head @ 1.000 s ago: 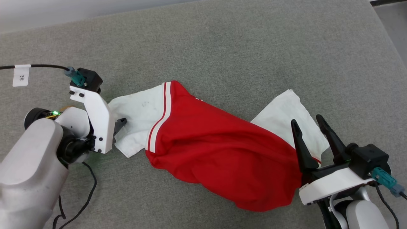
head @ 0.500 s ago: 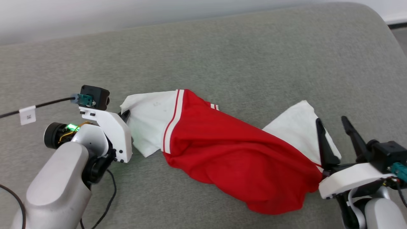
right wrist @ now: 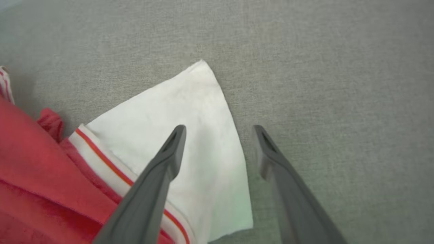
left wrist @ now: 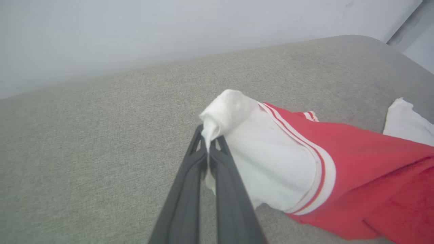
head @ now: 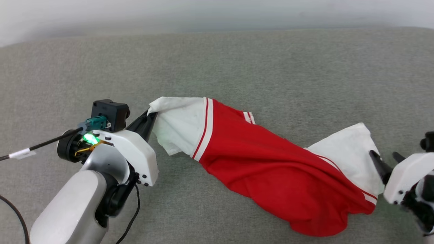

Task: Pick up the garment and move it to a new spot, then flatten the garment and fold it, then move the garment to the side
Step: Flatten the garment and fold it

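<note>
The garment, red with white sleeves and red-white stripe trim, lies stretched across a grey cushion from centre left to lower right. My left gripper is shut on the edge of the left white sleeve and holds that sleeve's corner lifted off the cushion; the pinched fabric shows between its fingers. My right gripper stands open over the outer edge of the other white sleeve, one finger above the sleeve and one above bare cushion. In the head view the right gripper is at the right edge.
The grey cushion spreads wide behind and to the left of the garment. A pale wall runs along its far edge. A black cable with a white tag trails from my left wrist.
My left gripper has shut on the left sleeve's edge and raised it. The head camera has tilted, so the whole picture has shifted down and to the right. The right gripper has stayed open.
</note>
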